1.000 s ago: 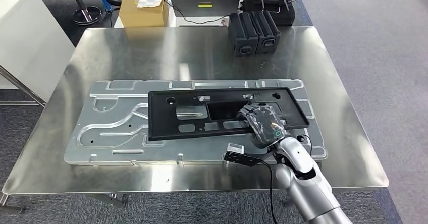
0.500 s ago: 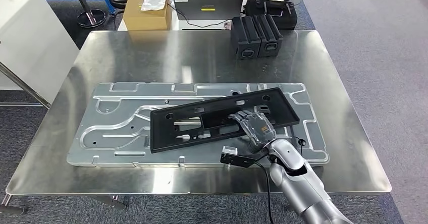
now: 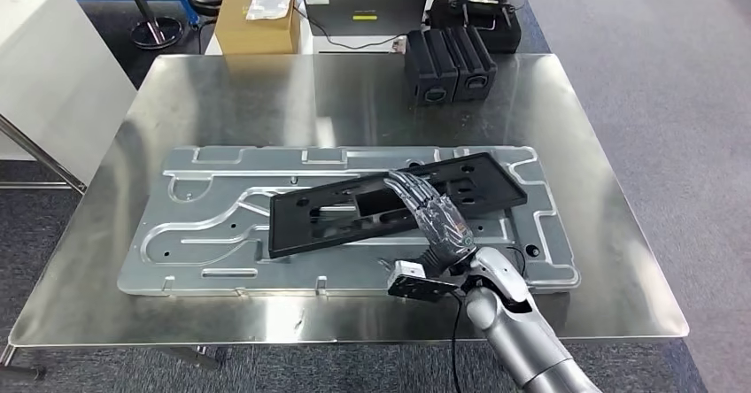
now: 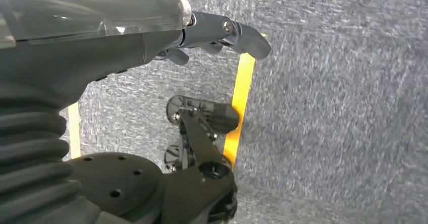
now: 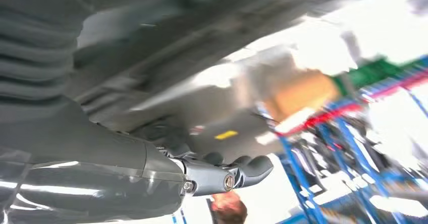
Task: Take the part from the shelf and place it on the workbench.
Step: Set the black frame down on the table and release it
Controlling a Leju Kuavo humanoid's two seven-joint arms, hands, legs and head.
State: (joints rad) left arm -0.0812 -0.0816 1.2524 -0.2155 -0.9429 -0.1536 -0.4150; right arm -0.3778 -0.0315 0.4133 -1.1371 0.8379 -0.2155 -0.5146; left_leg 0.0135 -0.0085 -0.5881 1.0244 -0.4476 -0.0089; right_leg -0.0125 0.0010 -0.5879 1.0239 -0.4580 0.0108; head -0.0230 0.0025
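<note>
The long black part (image 3: 354, 211) lies slanted on the embossed silver plate (image 3: 212, 225) on the steel workbench (image 3: 266, 101). My right hand (image 3: 434, 216) reaches in from the near edge, with its fingers stretched out flat over the middle of the part. In the right wrist view the fingers stand apart from the dark surface above them, with background showing in the gap. My left hand (image 4: 101, 27) hangs over the grey carpet with nothing in it.
Two black cases (image 3: 447, 61) stand at the bench's far edge. Behind them are a laptop (image 3: 363, 3) and a cardboard box (image 3: 257, 21). A white cabinet (image 3: 44, 65) stands to the left. Yellow floor tape (image 4: 239, 103) runs under the left hand.
The part has swung so that its right end lies farther away and its left end nearer. My right hand's fingers, curled over the part before, are stretched out flat.
</note>
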